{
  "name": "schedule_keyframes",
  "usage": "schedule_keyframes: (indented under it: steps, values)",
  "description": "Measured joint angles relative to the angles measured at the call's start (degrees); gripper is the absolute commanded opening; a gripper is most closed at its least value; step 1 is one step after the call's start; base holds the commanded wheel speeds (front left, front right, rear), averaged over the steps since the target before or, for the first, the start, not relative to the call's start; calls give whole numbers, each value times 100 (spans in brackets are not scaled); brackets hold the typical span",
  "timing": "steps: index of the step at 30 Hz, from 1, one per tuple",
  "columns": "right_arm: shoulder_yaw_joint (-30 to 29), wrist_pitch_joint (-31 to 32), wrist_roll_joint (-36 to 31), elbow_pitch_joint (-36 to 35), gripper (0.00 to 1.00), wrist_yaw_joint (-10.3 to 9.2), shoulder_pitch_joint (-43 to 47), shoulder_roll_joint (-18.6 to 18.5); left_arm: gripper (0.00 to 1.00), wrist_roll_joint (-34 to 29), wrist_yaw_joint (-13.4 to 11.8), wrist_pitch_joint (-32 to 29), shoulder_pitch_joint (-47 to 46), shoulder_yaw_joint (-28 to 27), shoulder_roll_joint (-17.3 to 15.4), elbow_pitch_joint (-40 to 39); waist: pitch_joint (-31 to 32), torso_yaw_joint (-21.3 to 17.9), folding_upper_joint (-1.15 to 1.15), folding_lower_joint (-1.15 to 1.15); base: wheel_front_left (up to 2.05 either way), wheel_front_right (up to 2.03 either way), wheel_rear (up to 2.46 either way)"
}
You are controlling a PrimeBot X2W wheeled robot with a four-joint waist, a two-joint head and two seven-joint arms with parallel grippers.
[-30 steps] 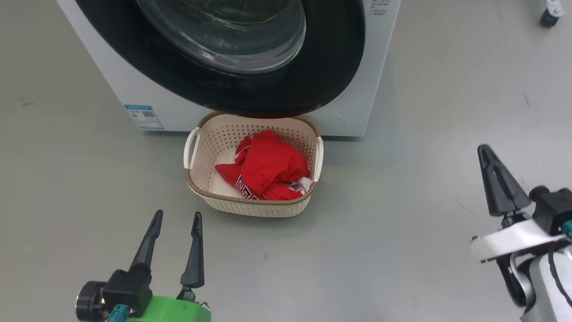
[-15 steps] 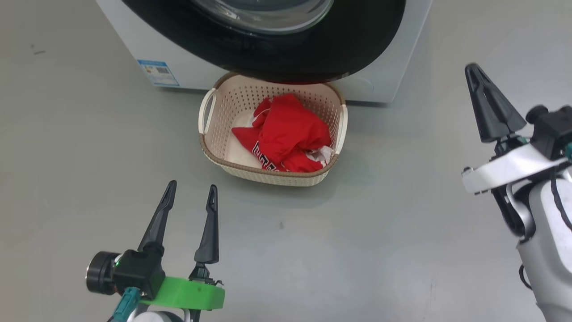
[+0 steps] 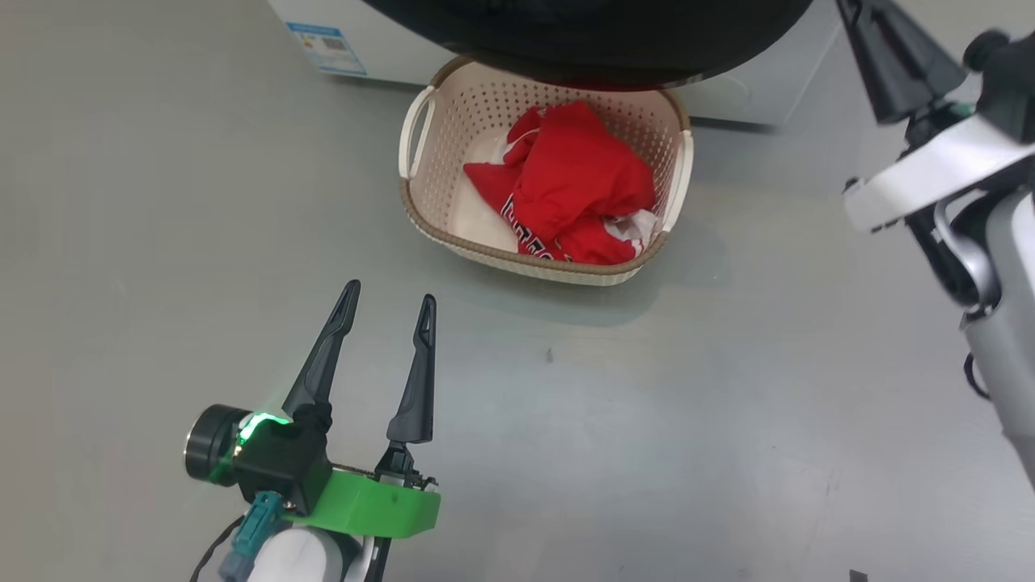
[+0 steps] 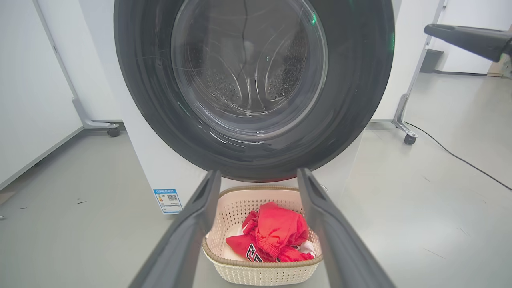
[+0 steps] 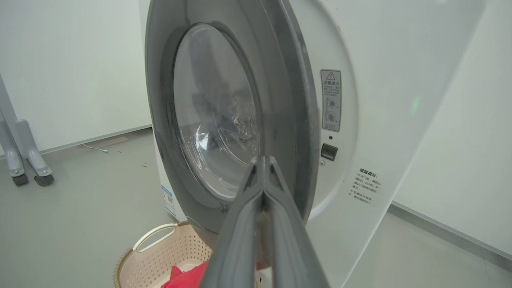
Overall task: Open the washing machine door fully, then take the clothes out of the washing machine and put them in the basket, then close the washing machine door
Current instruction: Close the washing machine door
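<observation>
The right gripper (image 5: 262, 159), fingers together, faces the washing machine door (image 5: 216, 112) overhanging the basket (image 3: 534, 268), left gripper (image 3: 390, 291) fingers apart; a glancing push could leave it unlatched.

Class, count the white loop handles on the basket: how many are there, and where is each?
2. In the head view, the left handle is at the basket's left end, the right handle at its right end. None seems hidden.
</observation>
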State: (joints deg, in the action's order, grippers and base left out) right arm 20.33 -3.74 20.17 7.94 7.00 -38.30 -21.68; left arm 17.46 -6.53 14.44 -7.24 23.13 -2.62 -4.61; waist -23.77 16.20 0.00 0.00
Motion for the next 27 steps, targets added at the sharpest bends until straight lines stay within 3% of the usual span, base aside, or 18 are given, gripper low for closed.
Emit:
schedule_keyframes:
  steps: [14,27]
  values:
    - [246,244,917,539,0,0,-964,-302,100,260,-27,0,-257,309,11,-167,-507,437,0,0,0,0,0]
    - [502,363,1281,883,0,25,-1487,-613,100,292,-29,1,-404,376,21,-238,-733,639,0,0,0,0,0]
